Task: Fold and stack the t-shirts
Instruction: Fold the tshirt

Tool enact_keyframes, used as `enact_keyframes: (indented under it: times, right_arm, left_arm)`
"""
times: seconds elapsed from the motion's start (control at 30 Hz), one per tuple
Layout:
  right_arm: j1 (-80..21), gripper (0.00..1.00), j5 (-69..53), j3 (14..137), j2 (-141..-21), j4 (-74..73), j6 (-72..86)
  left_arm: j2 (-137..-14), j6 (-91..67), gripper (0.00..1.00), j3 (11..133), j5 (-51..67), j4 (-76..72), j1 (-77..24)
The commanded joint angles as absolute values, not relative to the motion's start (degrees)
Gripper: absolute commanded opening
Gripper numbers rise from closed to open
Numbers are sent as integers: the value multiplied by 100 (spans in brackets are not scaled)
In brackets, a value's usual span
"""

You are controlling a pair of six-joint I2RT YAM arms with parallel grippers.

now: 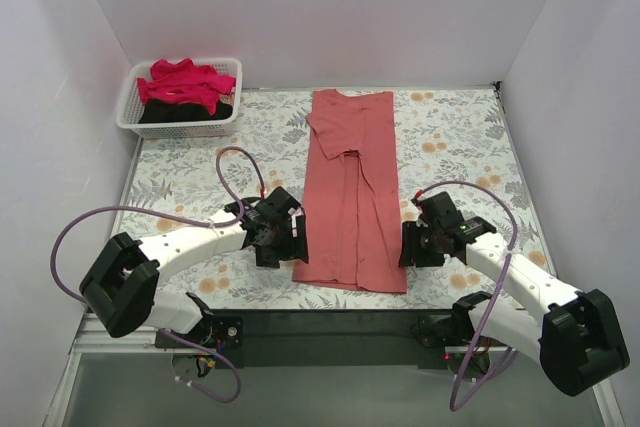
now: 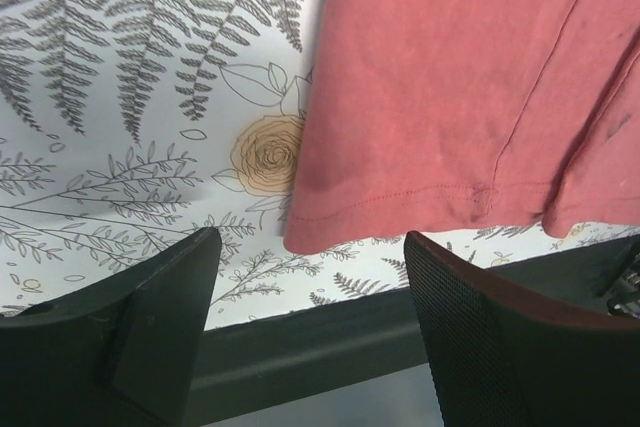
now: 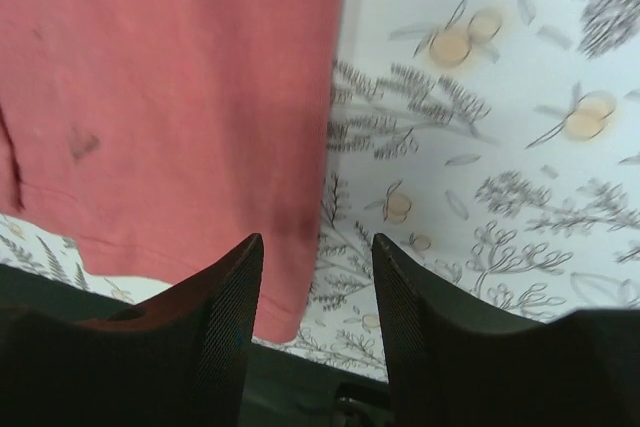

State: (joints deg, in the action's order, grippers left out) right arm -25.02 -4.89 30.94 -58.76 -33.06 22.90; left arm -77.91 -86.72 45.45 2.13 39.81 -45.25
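A white slatted basket (image 1: pixel 170 129) is set at the far left corner of the flower-printed table cover (image 1: pixel 460 137), well apart from both arms; in it a crimson-pink t-shirt (image 1: pixel 185 82) is heaped on top of a black t-shirt (image 1: pixel 190 113); a dark rail (image 1: pixel 330 325) is seen along the near edge of the table; no object is placed between either gripper and the cloth on the table.

The coral-red t-shirt (image 1: pixel 350 192) is laid flat in the middle of the table, folded lengthwise into a long strip; its long axis is run from the near edge towards the far wall; the collar end, with a sleeve turned over it, is pointed away from the arms, and the hem is spread slightly wider at the near edge.

The left gripper (image 1: pixel 297 242) is held low just beside the hem's left corner; in the left wrist view its fingers (image 2: pixel 150 332) are spread wide with nothing between them, the corner lying just beyond the gap. The right gripper (image 1: pixel 405 245) is held just beside the hem's right corner; its fingers (image 3: pixel 225 332) are parted more narrowly and nothing is clamped, the shirt's edge lying about midway between the fingers.
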Motion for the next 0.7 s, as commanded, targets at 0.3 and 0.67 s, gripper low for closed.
enact_keyframes:
  times: [0.3,0.67]
  right_arm:
    - [-3243,47,-817,2725,-6135,-3357,2988]
    - [-3287,27,-853,2619,-6267,-3428,3006]
  left_arm:
    - [-8270,-8789,65,4641,396,3771,-4799]
    - [-8578,-8851,57,4649,404,3753,-4974]
